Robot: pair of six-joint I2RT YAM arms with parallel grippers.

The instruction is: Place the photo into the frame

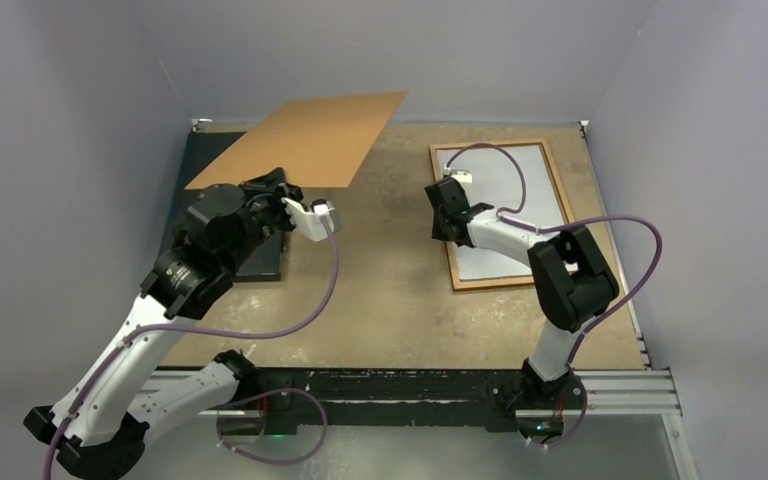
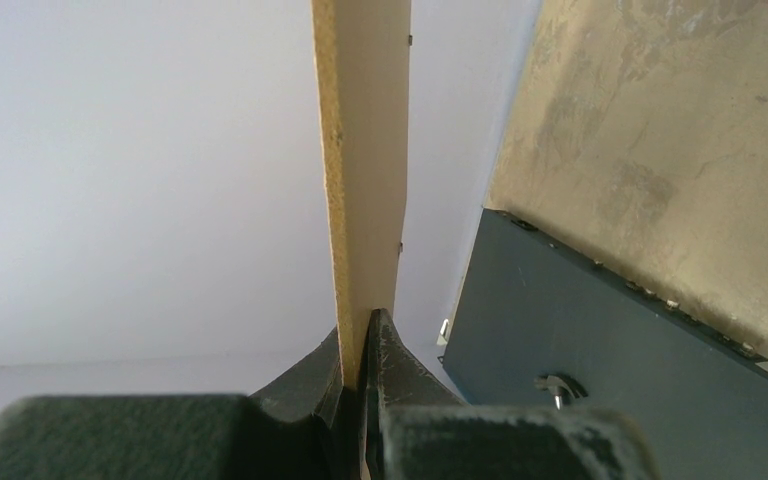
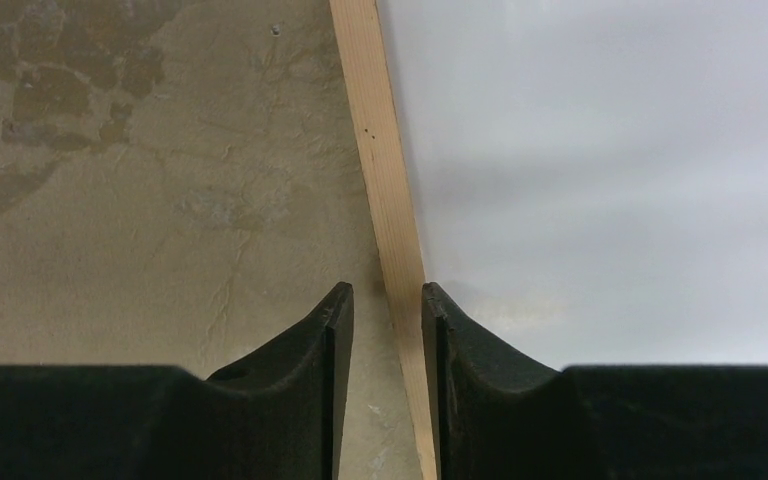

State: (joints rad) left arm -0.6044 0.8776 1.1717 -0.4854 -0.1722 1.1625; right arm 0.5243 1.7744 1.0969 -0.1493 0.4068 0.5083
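Right wrist: right gripper (image 3: 387, 290) open astride frame (image 3: 378, 150) rail; left wrist: left gripper (image 2: 360, 330) clamps backing board (image 2: 365, 150) (advise holding it clear)

Robot lab: white enclosure walls (image 1: 80, 90), table (image 1: 390, 290)

Top view looks down on the whole table (image 1: 390, 290); wrist views see close patches past their jaws.

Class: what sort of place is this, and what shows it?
Likely a robotics lab workcell: left arm and right arm bolted to a worn table, plain grey walls around it.
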